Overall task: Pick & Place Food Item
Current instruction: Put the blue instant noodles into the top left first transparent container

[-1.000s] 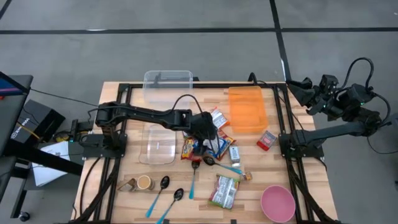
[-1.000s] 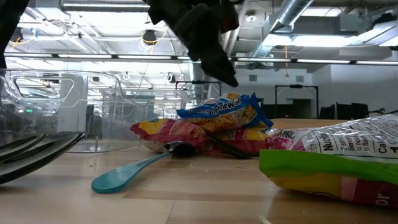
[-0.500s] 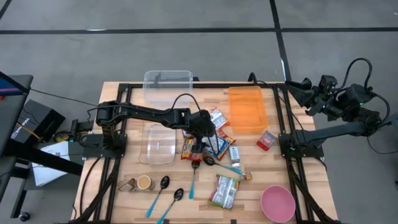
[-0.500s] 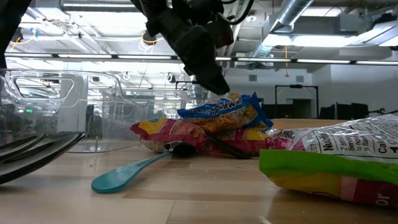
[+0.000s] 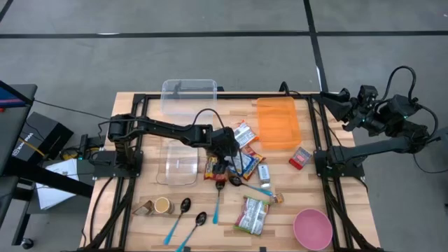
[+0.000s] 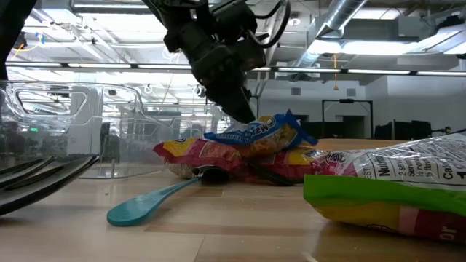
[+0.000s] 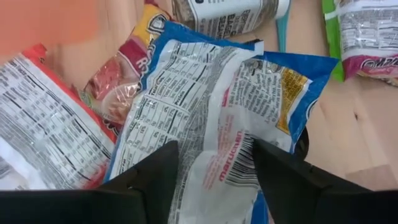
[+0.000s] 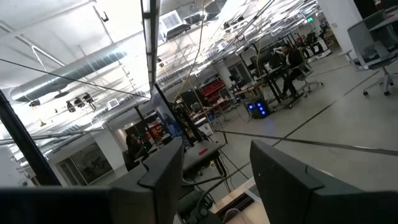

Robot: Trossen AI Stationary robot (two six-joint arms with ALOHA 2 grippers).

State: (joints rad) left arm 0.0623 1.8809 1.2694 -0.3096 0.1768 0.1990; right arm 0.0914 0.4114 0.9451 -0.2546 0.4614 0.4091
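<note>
Left gripper [image 5: 225, 155] at centre of high view, lowered onto blue ramen packet [image 7: 211, 118] in snack pile on bench [image 5: 140, 189]; jaws half open, straddling packet, not closed on it. Packet lies on red snack bags [image 6: 196, 156], below orange tray [image 5: 278, 122]. Teal spoon [image 6: 149, 204] just in front of pile. Right gripper [image 5: 334, 101] raised off bench at upper right, jaws apart
</note>
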